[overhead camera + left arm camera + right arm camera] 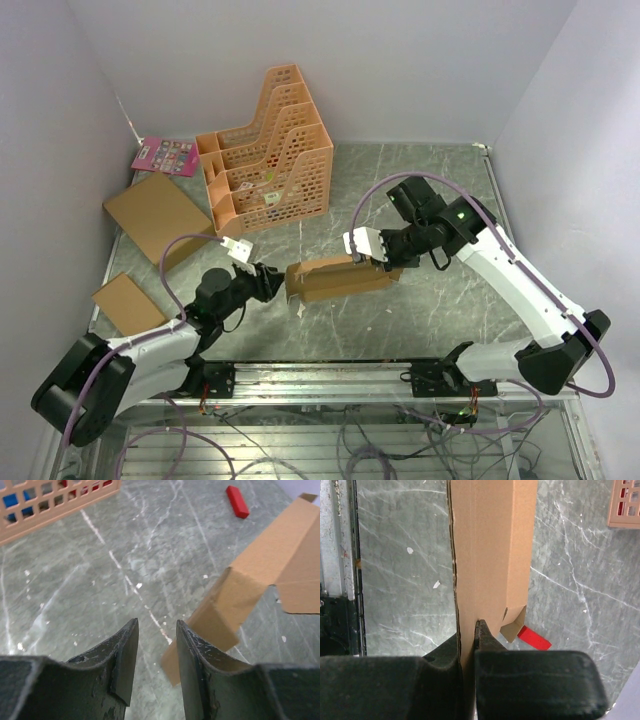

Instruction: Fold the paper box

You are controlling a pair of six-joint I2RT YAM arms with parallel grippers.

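The paper box (340, 278) is a partly folded brown cardboard piece in the middle of the table. My right gripper (385, 262) holds its right end. In the right wrist view that gripper (468, 625) is shut on a thin wall of the box (490, 545), which runs away from the jaws. My left gripper (272, 282) sits just left of the box's left end. Seen from the left wrist, it (156, 630) is open with the edge of the box's end flap showing between the fingers. The box's folded end flap (215, 625) runs behind the right finger and reaches into the gap.
A small red block (237, 501) lies on the table beyond the box, also seen in the right wrist view (535, 638). An orange file organizer (268, 150) stands at the back. A large flat cardboard box (160, 215), a smaller one (128, 302) and a pink card (165, 155) lie at the left.
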